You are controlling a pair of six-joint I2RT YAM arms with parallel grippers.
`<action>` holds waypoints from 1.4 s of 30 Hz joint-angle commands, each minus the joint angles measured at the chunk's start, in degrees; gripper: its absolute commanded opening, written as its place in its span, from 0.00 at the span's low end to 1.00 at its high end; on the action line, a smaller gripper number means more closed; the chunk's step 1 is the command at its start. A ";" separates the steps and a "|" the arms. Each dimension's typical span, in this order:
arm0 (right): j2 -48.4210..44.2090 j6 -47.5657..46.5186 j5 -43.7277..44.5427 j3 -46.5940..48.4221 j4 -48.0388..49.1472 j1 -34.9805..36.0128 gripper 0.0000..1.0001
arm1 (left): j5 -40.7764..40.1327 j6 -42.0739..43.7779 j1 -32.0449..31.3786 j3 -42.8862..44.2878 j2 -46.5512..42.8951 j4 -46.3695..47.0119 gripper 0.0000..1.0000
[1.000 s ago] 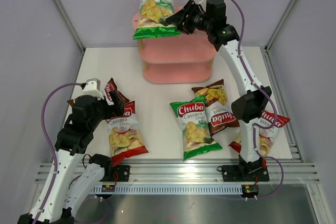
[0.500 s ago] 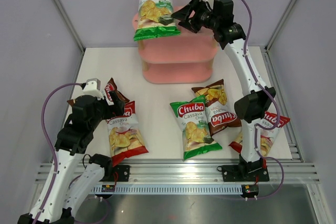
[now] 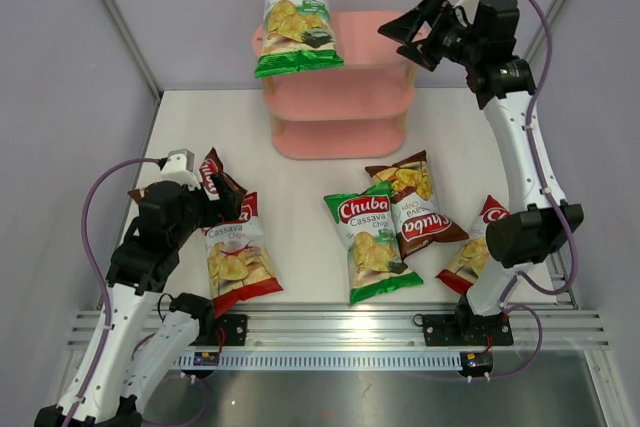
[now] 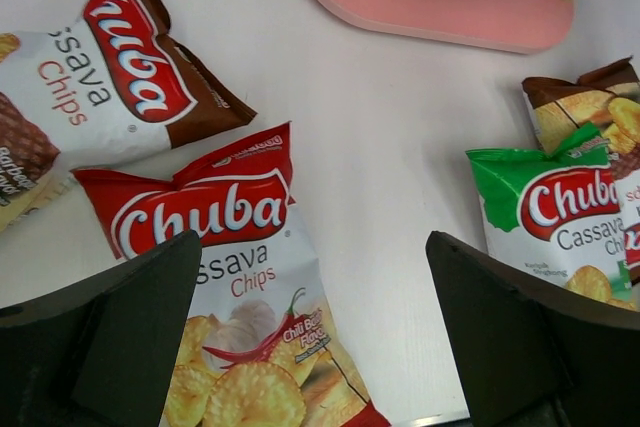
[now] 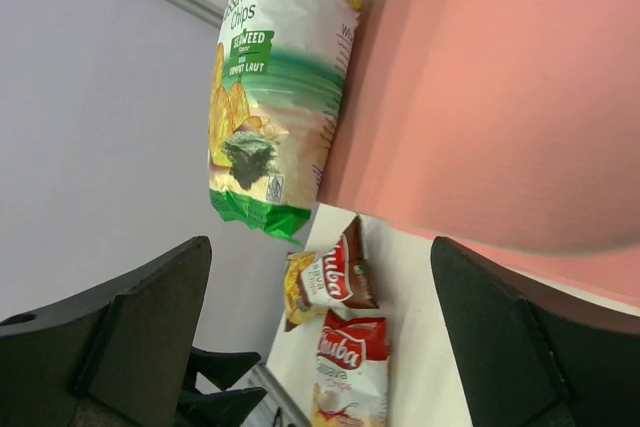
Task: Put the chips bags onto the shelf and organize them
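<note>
Green chips bag: lay on shelf top, left side. Left gripper, right gripper: gaped wide, empty.

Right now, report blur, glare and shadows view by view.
Top external: sharp, evenly lit, only faint shadows around the shelf. Left wrist: red bag crisp with slight sheen; left gripper dark, soft-edged. Right wrist: green bag crisp; right gripper near-black, soft-edged, detail lost.
</note>
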 commanded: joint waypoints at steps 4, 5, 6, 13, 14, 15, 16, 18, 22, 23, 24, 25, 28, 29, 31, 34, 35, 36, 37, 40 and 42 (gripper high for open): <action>-17.81 -12.06 4.92 -16.20 -0.85 -1.83 1.00 | 12.91 -7.68 0.13 -5.52 2.85 11.24 0.99; -22.62 -12.78 8.59 -19.03 -0.76 -1.83 0.99 | 14.59 -8.82 0.13 -6.84 3.38 13.27 0.99; -25.19 -13.22 10.89 -21.93 -0.59 -1.74 0.99 | 16.44 -11.35 0.13 -7.99 4.51 15.47 0.99; -47.51 -8.84 14.90 -48.20 4.24 -1.83 0.99 | 26.47 -21.83 -8.30 -15.20 15.85 39.64 0.99; -48.59 -7.96 12.95 -49.55 4.60 -1.83 0.99 | 26.56 -23.06 -9.44 -15.55 17.60 41.92 0.99; -49.38 -6.47 11.02 -50.69 4.77 -1.83 0.99 | 27.26 -23.85 -11.19 -15.64 19.71 45.51 0.99; -50.78 -5.85 6.65 -52.09 4.69 -1.83 0.99 | 27.87 -24.64 -11.91 -15.82 23.21 47.46 0.99; -51.76 -5.41 3.28 -52.63 3.73 -1.83 1.00 | 29.02 -26.84 -13.66 -16.52 26.75 53.33 0.99; -56.14 -5.40 -1.64 -55.26 2.75 -1.83 0.99 | 27.27 -28.43 -17.44 -18.19 32.99 63.37 0.99; -56.85 -5.49 -2.62 -55.71 3.19 -1.83 0.99 | 27.61 -29.21 -18.15 -18.11 35.96 65.22 0.99; -57.38 -5.67 -3.32 -55.97 3.28 -1.83 1.00 | 28.31 -29.74 -19.46 -17.84 37.73 68.89 0.99; -58.17 -5.93 -4.37 -55.89 2.67 -1.83 0.99 | 28.41 -30.44 -19.99 -17.75 39.31 70.40 0.99; -58.97 -7.86 -6.13 -55.54 0.83 -1.83 1.00 | 27.45 -32.56 -22.10 -17.23 44.33 75.33 0.99; -59.23 -8.21 -6.58 -55.45 0.39 -1.74 1.00 | 27.09 -32.47 -22.72 -16.70 45.73 75.60 0.99; -59.58 -9.09 -7.72 -55.54 -0.76 -1.83 0.99 | 26.30 -32.56 -23.86 -15.65 49.16 75.43 0.99; -60.28 -9.45 -8.51 -55.98 -1.02 -1.74 0.99 | 24.90 -32.39 -25.18 -15.29 51.81 75.69 0.99; -60.37 -9.62 -8.60 -55.98 -1.11 -1.83 0.99 | 24.20 -31.86 -25.45 -15.12 52.16 75.35 0.99; -60.55 -10.06 -8.86 -56.06 -1.20 -1.83 1.00 | 23.23 -31.60 -26.06 -15.12 52.68 75.08 0.99; -60.55 -10.15 -9.21 -55.89 -1.20 -1.83 0.99 | 22.79 -31.51 -26.32 -15.20 53.30 75.43 0.99; -60.03 -10.06 -10.53 -56.24 -0.15 -1.74 1.00 | 22.61 -31.59 -27.82 -16.34 55.40 81.47 0.99; -59.85 -9.19 -12.11 -56.94 1.69 -1.83 0.99 | 22.52 -32.99 -28.61 -17.39 56.90 87.36 0.99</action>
